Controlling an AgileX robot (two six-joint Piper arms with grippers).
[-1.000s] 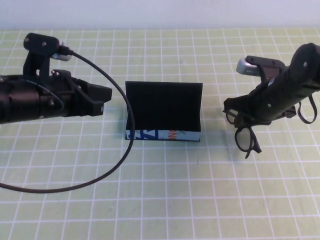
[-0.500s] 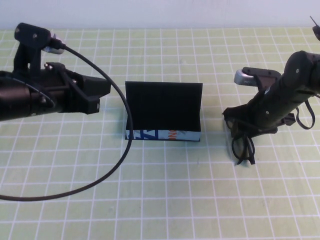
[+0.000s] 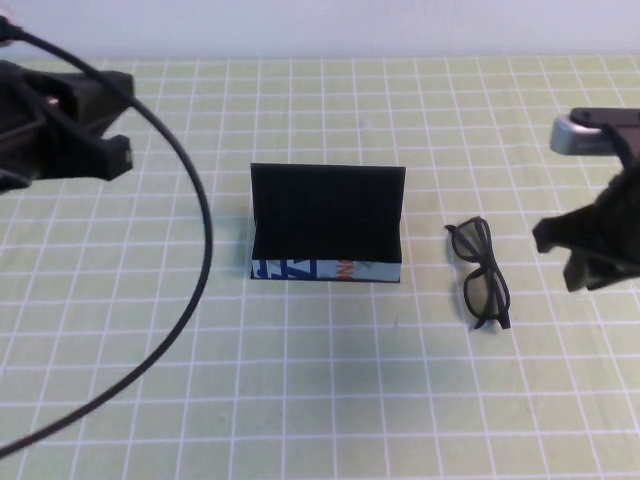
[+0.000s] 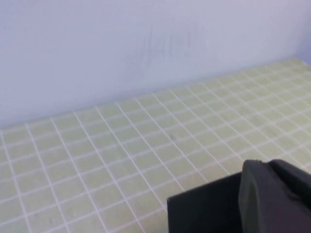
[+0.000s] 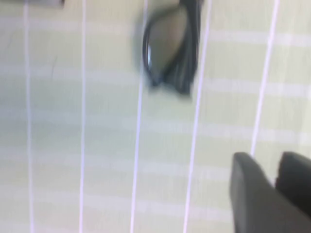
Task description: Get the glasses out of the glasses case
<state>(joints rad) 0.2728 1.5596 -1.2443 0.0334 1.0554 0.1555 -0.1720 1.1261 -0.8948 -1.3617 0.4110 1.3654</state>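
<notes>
Now the glasses [image 3: 479, 272] lie on the mat at 3 o'clock of the open glasses case [image 3: 326, 224], long axis 12-to-6. Right gripper [image 3: 590, 252], nearer, spread, empty; left gripper [image 3: 85, 125] at 10 o'clock, shut, empty.

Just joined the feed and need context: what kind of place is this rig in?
Likely a lab test bench, not a home: a green grid mat against a plain white wall, holding only the open case and glasses. Left tool and right tool sit at the edges.
</notes>
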